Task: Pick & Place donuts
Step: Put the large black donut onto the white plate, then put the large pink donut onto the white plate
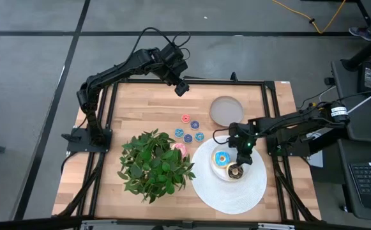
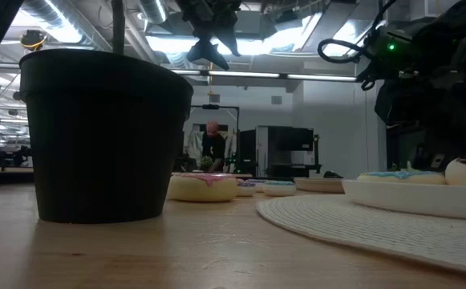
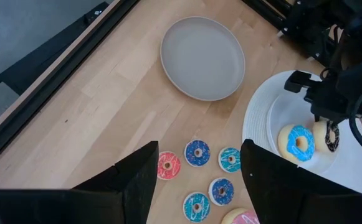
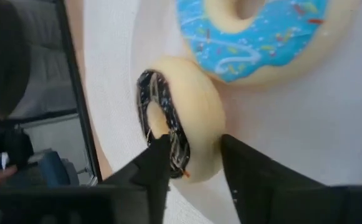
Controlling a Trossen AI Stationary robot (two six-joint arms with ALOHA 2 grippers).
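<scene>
In the high view we see the plant's leaves cover part of the pink donut, and the right gripper hides part of the brown donut. In the low view the black pot blocks the table behind it; the left gripper is cut off by the top edge. We can make out the distant person. In the left wrist view the pink donut is cut by the bottom edge. In the right wrist view the blue donut runs off the top.
</scene>
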